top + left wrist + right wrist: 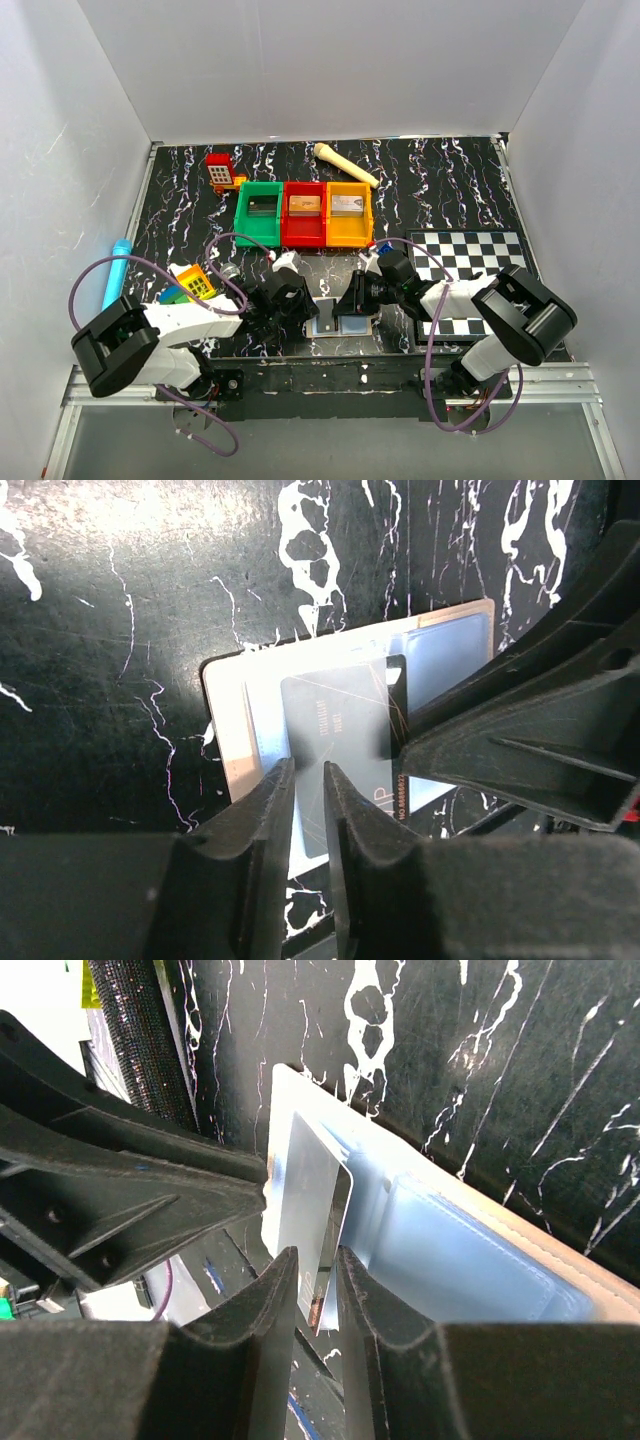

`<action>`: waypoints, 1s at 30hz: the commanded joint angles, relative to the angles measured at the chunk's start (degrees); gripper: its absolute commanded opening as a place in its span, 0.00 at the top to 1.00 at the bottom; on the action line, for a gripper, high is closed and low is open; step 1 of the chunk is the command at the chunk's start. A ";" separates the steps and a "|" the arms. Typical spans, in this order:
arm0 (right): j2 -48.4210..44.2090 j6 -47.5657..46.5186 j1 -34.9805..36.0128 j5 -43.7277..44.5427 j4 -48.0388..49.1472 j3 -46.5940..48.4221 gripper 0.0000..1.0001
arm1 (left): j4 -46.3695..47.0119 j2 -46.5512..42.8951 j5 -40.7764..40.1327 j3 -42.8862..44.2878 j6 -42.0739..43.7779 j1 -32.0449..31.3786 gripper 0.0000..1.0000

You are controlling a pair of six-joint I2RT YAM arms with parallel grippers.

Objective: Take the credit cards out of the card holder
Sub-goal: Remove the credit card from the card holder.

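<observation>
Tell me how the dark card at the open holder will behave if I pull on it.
The card looks thin, flat and glossy, so it is probably stiff and light but slippery in a light pinch. The card holder looks small and lies loose on the table, so it will likely drag along unless something pins it.

Three bins (303, 236) are sitting in a row (green, red, orange), each holding one block (304, 205); one card holder (230, 730) is lying open, showing one dark card (335, 720); one chequered board (470, 255) is lying nearby.
</observation>
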 commanded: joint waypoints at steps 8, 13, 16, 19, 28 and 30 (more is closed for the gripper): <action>1.87 0.72 -0.27 -1.91 3.94 0.11 0.70 | -2.08 -5.31 -2.61 -0.85 0.66 0.16 0.82; 1.87 0.64 -0.27 -2.17 4.03 0.20 0.70 | -2.34 -2.06 -2.00 0.81 1.19 0.16 0.94; 1.78 0.64 -0.36 -2.17 4.03 0.20 0.70 | -2.70 -1.00 -1.91 1.43 1.37 0.16 0.98; 1.70 0.64 -0.27 -2.26 4.03 0.20 0.70 | -2.52 -0.56 -1.82 1.43 1.37 0.16 1.00; 2.05 0.64 -0.27 -3.05 4.64 0.46 0.69 | -1.91 1.37 -0.85 2.05 1.80 0.16 1.00; 2.22 0.55 -0.27 -3.40 4.91 0.55 0.69 | -1.64 1.99 -0.41 2.31 2.07 0.16 1.00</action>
